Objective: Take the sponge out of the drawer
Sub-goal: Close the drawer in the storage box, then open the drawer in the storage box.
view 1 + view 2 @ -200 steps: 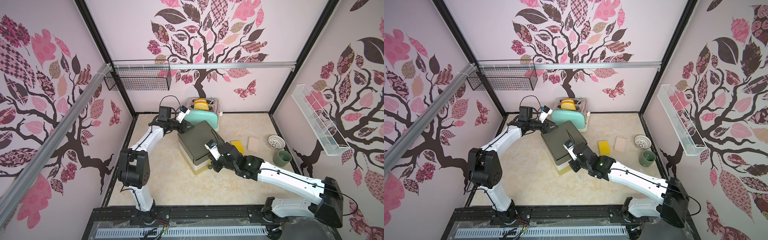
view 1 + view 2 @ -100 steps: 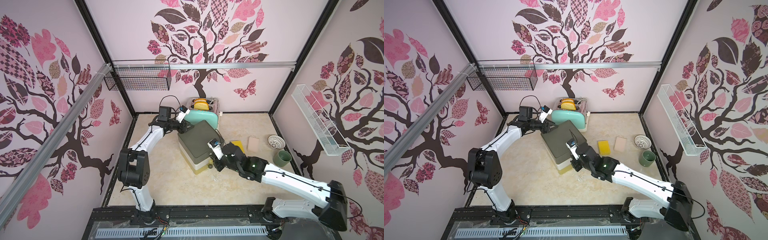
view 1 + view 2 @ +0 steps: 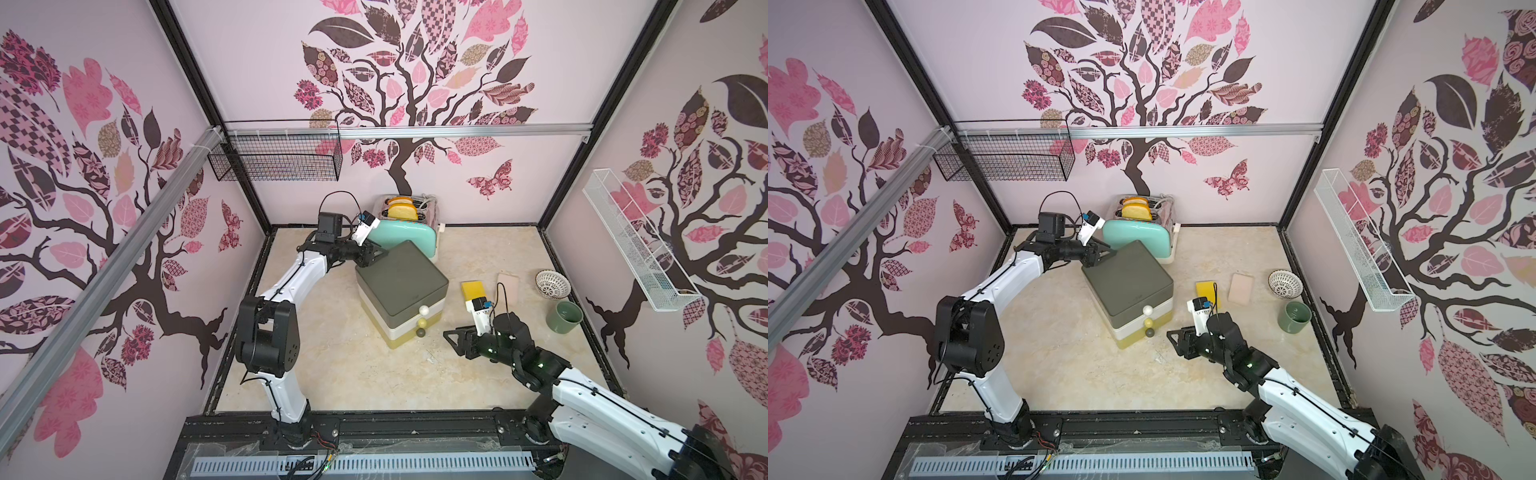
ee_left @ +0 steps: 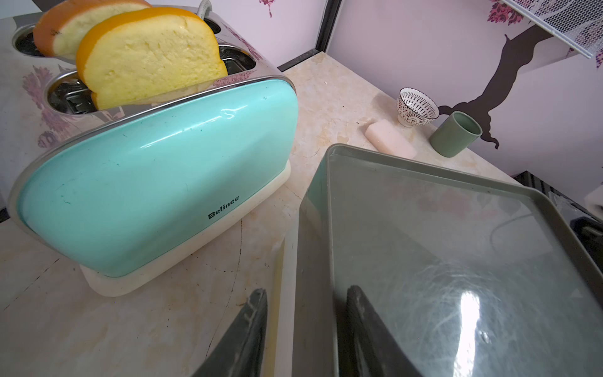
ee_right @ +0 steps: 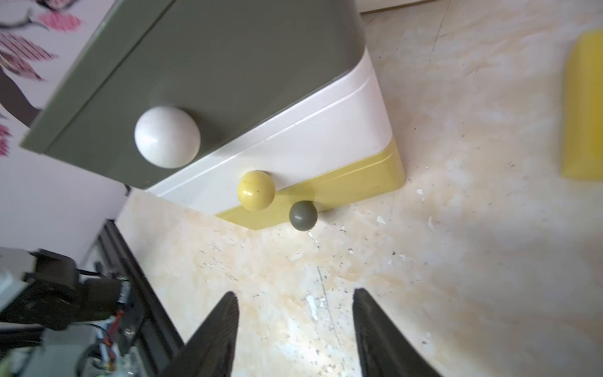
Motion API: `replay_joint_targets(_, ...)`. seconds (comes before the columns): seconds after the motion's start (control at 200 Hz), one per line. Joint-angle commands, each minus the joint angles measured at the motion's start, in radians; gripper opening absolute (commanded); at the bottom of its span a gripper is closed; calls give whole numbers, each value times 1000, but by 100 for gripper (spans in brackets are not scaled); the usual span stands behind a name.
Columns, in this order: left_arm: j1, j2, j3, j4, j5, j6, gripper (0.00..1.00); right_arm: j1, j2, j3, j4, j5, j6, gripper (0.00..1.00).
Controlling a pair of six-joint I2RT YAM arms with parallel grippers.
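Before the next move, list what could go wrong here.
1. The left claw pinches only a back corner of the drawer unit; a knob pull could twist the unit free.
2. The three knobs sit close together; the open right claw might catch the wrong one.
3. The toaster stands close behind; the unit may bump it.

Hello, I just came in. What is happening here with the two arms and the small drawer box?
The left gripper is clamped on the back top edge of the drawer box, holding it steady. The right gripper hangs open and empty over the table, in front of the box. All three drawers look shut. A yellow sponge lies on the table to the side of the box.
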Motion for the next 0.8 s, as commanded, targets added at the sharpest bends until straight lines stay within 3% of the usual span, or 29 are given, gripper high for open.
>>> replay_joint_targets(0.0, -3, 41, -31, -78, -23, 19, 43, -16, 26, 2, 268, -136, 113, 66)
replay_joint_targets(0.23, -2, 37, -33, -77, -22, 17, 43, -32, 221, -47, 549, -190, 201, 68)
replay_joint_targets(0.795, -3, 42, -32, -76, -18, 14, 43, -45, 494, -83, 852, -183, 250, 63)
